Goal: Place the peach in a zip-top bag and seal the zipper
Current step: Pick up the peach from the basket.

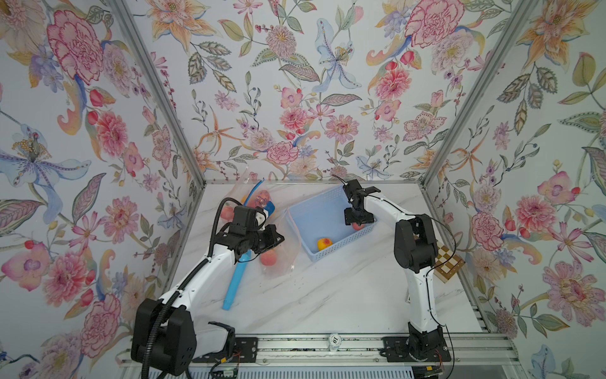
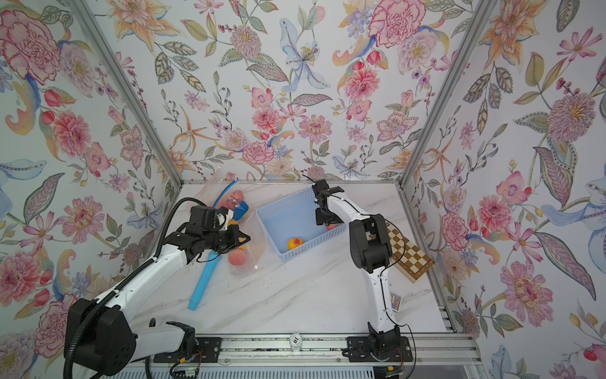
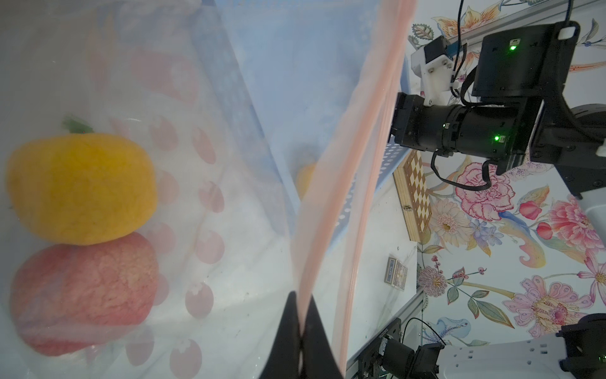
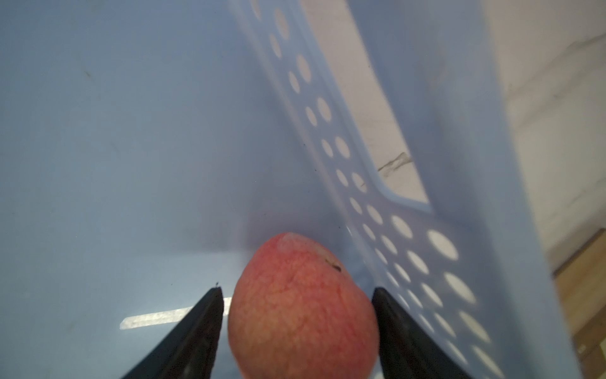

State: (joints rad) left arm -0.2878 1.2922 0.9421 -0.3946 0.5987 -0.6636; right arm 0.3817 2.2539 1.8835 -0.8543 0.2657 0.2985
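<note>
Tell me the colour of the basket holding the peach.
Light blue basket, its walls perforated with round holes; the right wrist view shows it best.

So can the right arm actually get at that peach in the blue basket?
Probably yes. The right gripper is down inside the blue basket, its jaws open on either side of the peach. The basket's perforated wall sits close on one side, which might crowd the grip a little.
</note>
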